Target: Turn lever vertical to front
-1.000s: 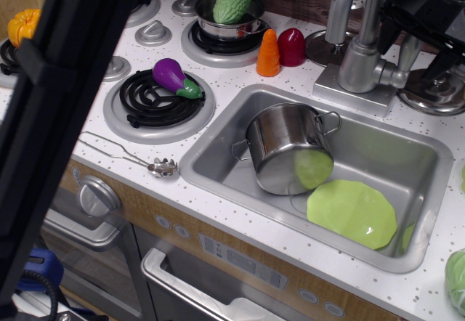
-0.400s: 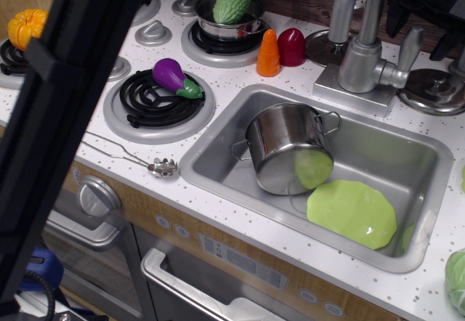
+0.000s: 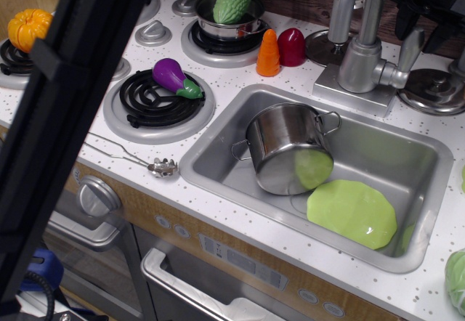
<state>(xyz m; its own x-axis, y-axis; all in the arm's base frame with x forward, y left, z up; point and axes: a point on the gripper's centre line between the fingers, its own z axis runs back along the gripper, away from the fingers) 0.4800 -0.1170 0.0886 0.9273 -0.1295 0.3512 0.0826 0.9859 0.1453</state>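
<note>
The lever [image 3: 410, 54] is a short silver-grey paddle on the right side of the faucet body [image 3: 360, 65]. It stands nearly upright, tilted slightly to the right. My black gripper [image 3: 419, 25] hangs at the top right edge of the view, just above the lever's tip. Its two dark fingers [image 3: 402, 22] are spread to either side of the tip, and I see no grip on it. Much of the gripper is cut off by the frame edge.
The tall faucet spout [image 3: 344, 1] rises left of the body. The sink [image 3: 429, 154] below holds a steel pot [image 3: 285, 147] and a green plate [image 3: 352, 213]. A pot lid [image 3: 434, 90] lies right of the faucet. A dark bar [image 3: 65, 103] blocks the left of the view.
The gripper has risen from around the lever to just above it. The lever has stayed nearly upright. Little has changed in the last half second.
</note>
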